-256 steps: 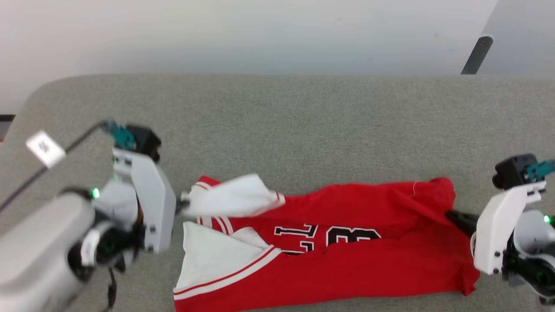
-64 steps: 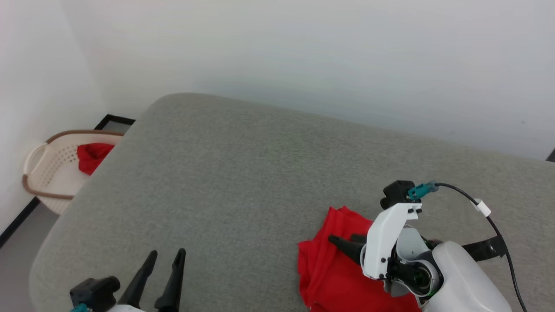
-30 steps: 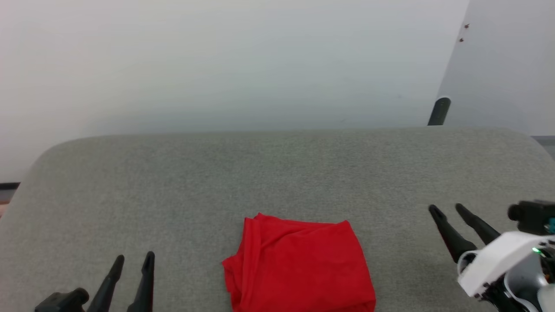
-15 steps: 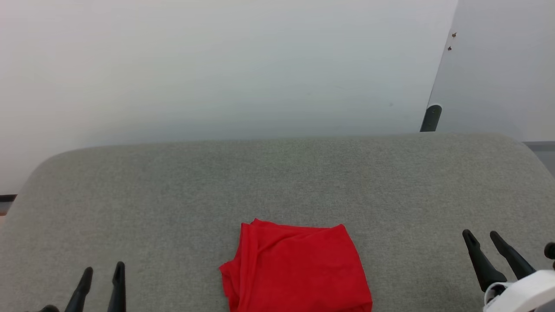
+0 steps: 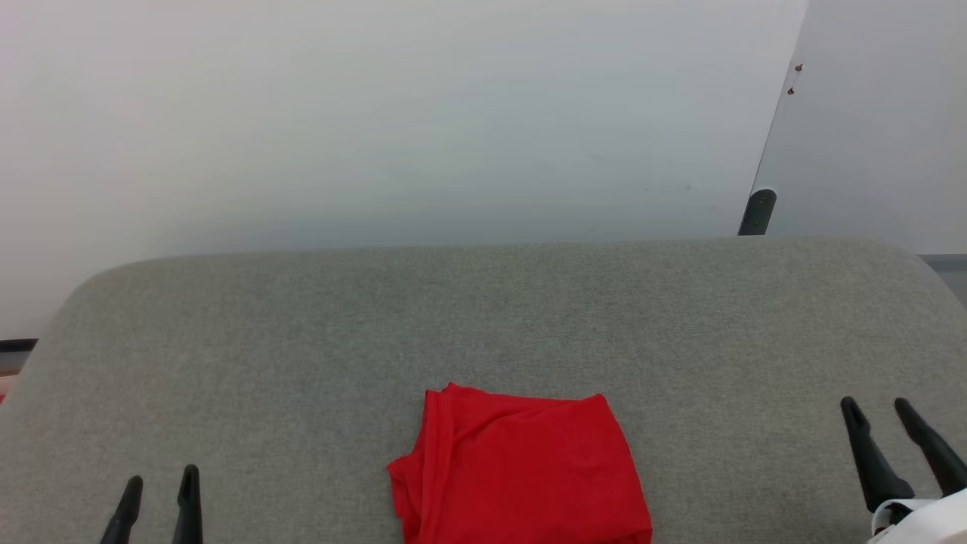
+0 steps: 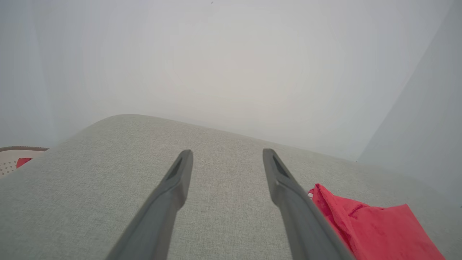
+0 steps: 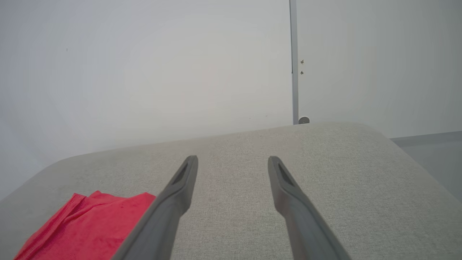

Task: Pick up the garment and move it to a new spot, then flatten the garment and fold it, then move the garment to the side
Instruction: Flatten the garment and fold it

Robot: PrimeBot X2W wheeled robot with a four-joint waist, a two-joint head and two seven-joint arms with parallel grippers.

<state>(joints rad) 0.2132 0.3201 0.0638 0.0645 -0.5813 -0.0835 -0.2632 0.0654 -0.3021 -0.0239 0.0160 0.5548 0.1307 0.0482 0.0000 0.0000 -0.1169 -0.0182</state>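
The garment (image 5: 521,468) lies folded into a compact red rectangle on the grey padded surface (image 5: 483,317), near the front edge in the middle of the head view. Its number and white sleeves are hidden inside the fold. My left gripper (image 5: 160,483) stands open at the lower left, well clear of the cloth. My right gripper (image 5: 876,408) stands open at the lower right, also apart from it. The left wrist view shows my left gripper (image 6: 227,153) with the garment (image 6: 375,231) to its right. The right wrist view shows my right gripper (image 7: 232,160) with the garment (image 7: 90,224) to its left.
A pale wall rises behind the grey surface. A dark post (image 5: 757,211) stands at the back right beside a wall panel. In the left wrist view a cream perforated basket (image 6: 11,162) holding a red scrap (image 6: 22,161) sits beyond the surface's left end.
Both grippers have drawn back toward the lower corners of the head view, staying open. The folded garment lies where it was half a second ago. The view shifted slightly.
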